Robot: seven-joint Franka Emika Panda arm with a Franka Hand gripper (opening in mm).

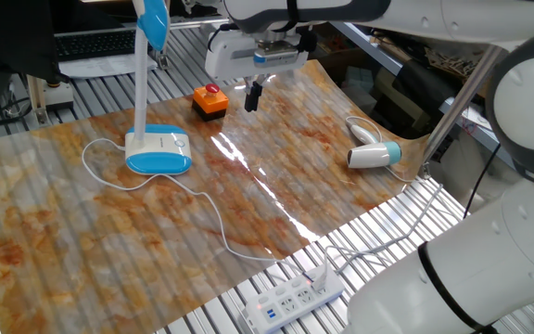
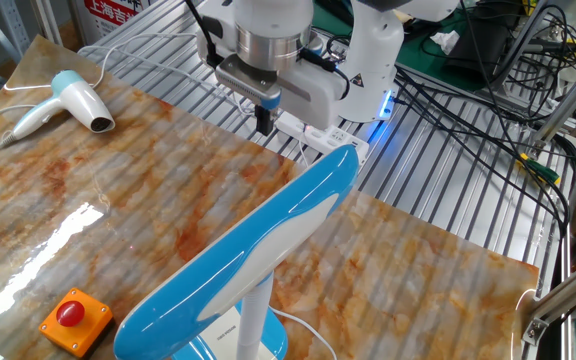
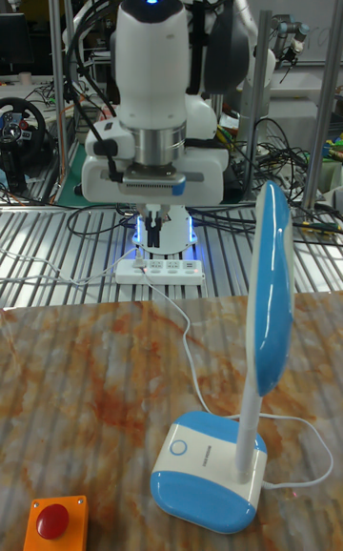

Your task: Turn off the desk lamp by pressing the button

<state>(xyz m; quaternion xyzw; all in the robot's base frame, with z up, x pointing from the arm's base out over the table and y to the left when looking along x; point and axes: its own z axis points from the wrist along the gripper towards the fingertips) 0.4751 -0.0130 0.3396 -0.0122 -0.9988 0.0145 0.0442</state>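
The desk lamp (image 1: 157, 139) stands on the counter (image 1: 276, 195) with its blue head up high. The button (image 3: 177, 447) is a small blue ring on top of the lamp's flat base, on the side away from the stem.

The end effector (image 1: 252, 95) hangs in the air, well apart from the lamp. It is up above the counter, well away from the orange box (image 1: 210, 101) with the red button. It holds nothing. Its fingertips look dark and close together in the tall fixed view, and there is no gap.

I think the arm is only on its way, so the press is not done yet. Next it needs to go across to the lamp's base, stop right over the blue ring, and then push straight down on it.

It must not press the red button by mistake.
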